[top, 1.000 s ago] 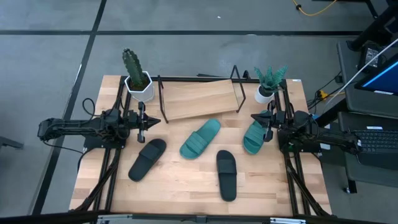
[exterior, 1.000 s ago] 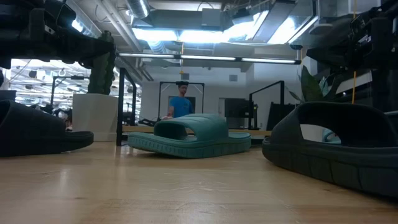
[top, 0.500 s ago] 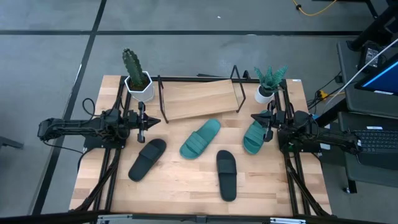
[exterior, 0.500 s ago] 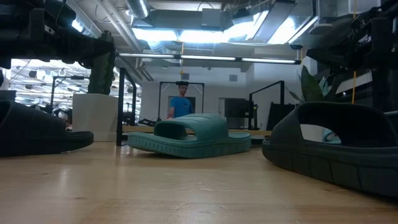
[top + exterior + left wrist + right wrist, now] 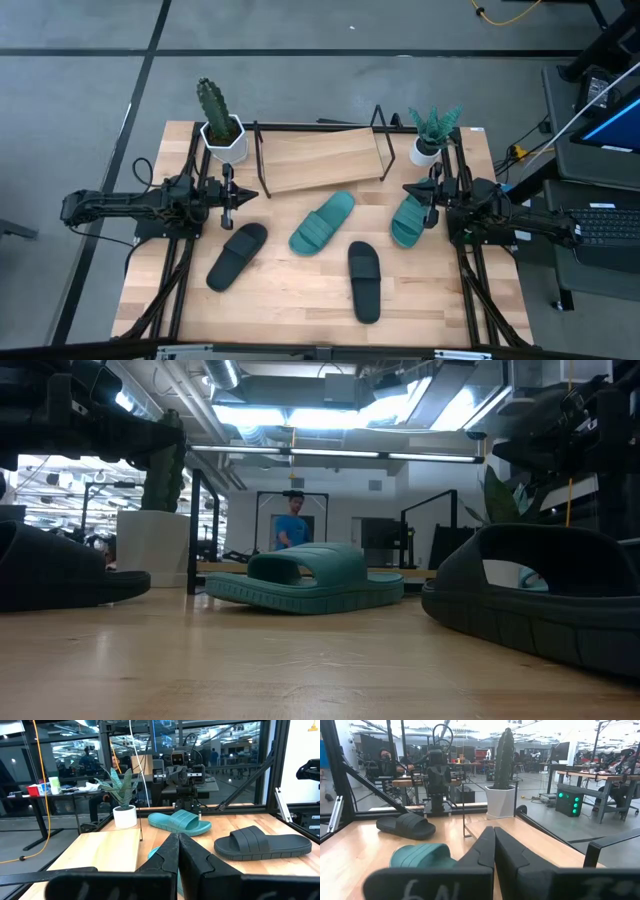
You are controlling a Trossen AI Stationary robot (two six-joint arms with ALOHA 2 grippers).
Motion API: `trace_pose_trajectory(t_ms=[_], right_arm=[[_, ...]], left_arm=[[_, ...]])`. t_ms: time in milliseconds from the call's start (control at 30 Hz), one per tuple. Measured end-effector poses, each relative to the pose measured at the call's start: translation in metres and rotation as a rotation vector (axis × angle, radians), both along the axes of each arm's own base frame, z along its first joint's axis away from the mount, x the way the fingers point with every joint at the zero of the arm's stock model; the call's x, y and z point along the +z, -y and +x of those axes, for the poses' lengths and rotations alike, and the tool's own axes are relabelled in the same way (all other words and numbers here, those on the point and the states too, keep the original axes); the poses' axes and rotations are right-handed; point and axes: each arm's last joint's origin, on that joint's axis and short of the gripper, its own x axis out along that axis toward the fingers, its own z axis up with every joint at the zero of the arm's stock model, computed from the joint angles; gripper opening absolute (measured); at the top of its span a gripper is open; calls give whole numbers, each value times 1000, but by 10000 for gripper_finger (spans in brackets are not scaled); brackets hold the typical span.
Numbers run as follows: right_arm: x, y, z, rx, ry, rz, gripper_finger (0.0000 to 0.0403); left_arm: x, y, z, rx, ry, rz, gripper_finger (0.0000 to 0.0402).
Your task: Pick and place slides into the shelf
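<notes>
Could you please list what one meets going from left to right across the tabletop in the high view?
Left end effector → black slide → teal slide → second black slide → second teal slide → right end effector.

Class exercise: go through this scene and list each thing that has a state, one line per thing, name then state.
Shelf: slanted, no slides on it.
Middle teal slide: flat on the table.
Right teal slide: on the table, beside the right hand.
Left black slide: on the table.
Front black slide: on the table.
Left hand: shut, holding nothing.
Right hand: shut, holding nothing.
</notes>
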Motion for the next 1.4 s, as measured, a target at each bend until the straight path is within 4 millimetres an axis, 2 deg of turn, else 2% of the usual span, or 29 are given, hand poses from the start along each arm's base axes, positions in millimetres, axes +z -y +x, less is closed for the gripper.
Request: trace_pose_trajectory(t_ms=[967, 1200, 1400], right_arm=[[-3, 0, 0, -2, -37, -21, 6], [-6, 0, 0, -2, -63, -13, 6], [-5, 0, 0, -1, -52, -12, 6]], left_arm=[[0, 0, 0, 7, 6, -8, 0], [11, 0, 0, 8, 64, -52, 0], [32, -2, 8, 17, 44, -53, 0]])
